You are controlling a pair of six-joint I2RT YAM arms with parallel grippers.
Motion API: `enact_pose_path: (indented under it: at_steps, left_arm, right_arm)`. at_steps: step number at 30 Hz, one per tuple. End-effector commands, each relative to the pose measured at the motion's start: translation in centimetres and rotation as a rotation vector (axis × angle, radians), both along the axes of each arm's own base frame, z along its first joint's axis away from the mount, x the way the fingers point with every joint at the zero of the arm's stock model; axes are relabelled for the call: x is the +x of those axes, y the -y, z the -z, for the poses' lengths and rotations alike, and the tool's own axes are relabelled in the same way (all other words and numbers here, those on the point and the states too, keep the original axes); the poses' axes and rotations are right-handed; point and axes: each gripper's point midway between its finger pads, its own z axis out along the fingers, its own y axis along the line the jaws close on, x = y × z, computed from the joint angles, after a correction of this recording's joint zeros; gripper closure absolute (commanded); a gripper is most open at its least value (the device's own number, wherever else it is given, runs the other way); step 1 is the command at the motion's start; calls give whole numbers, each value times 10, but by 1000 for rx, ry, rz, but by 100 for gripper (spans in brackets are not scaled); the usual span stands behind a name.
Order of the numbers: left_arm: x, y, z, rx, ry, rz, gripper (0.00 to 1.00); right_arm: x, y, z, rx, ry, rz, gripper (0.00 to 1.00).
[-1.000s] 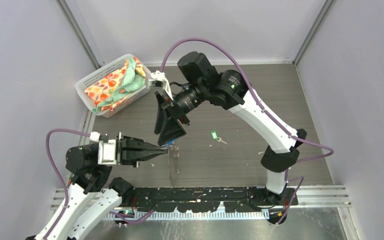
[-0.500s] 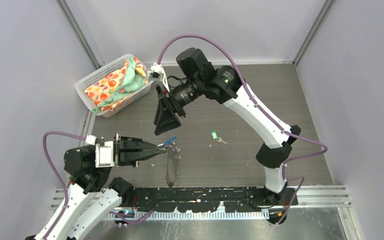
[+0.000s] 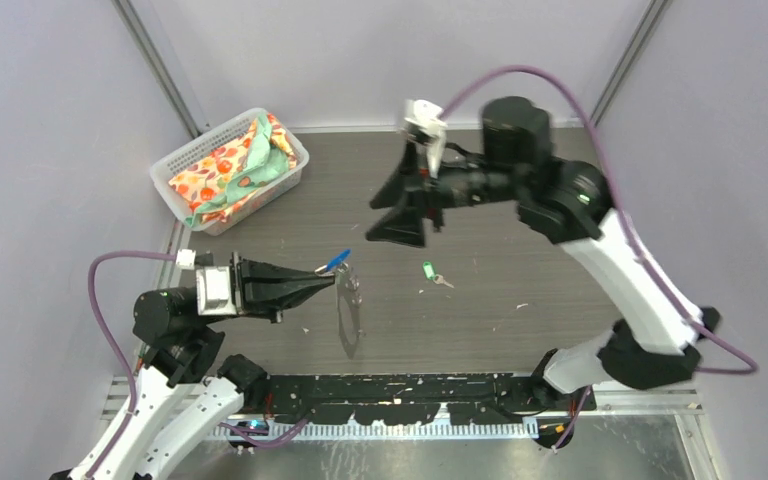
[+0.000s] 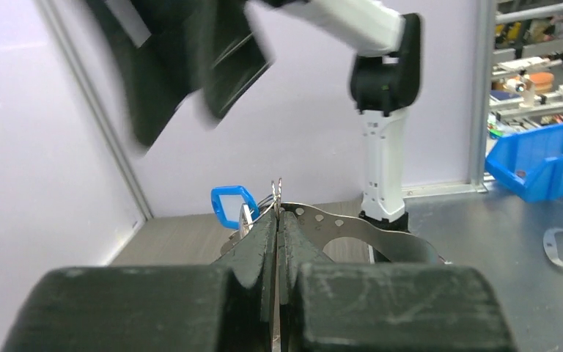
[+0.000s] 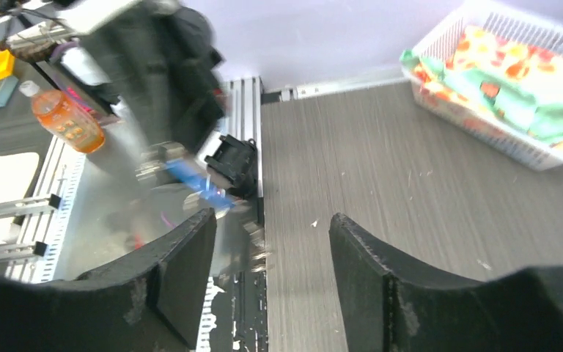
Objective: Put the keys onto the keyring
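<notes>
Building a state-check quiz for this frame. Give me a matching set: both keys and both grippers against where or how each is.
1. blue-tagged key
2. green-tagged key
3. left gripper
4. right gripper

A. open, raised above the table
B. lying flat on the table, alone
C. shut on the keyring
D. off the table, next to the closed fingertips

Pairs: 1-D, 2-B, 3-C, 4-A

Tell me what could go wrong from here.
The left pincer grips the thin keyring only at its tip, so the floppy ring may slip or twist. The blue key sits right at that grip and could crowd threading. The green key lies flat on the table, small; the open right pincer, held high, might push it rather than lift it.
</notes>
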Motion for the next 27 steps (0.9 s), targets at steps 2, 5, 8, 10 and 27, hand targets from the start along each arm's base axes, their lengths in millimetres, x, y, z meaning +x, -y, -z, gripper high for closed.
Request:
enact_pose_path:
  at_steps: [2,5,8,10,27]
  left_arm:
    - [25,-3,-20,-84,-151,-91,100]
    - [35,-1,-28,-109,-190,-101,100]
    - [37,2,-29,-107,-205,-90,100]
    - [39,2,-28,-106,-221,-94,100]
    - [31,1,-24,-97,-205,-75,100]
  right_arm:
    - [-47,41,-36,116,115,-68,45]
    - [-56,33,-20,93,36,-135,47]
    - [-58,20,-9,67,3,-181,47]
    - [-57,14,-12,79,10,-196,48]
    - [-56,-4,-17,118,-16,-270,52]
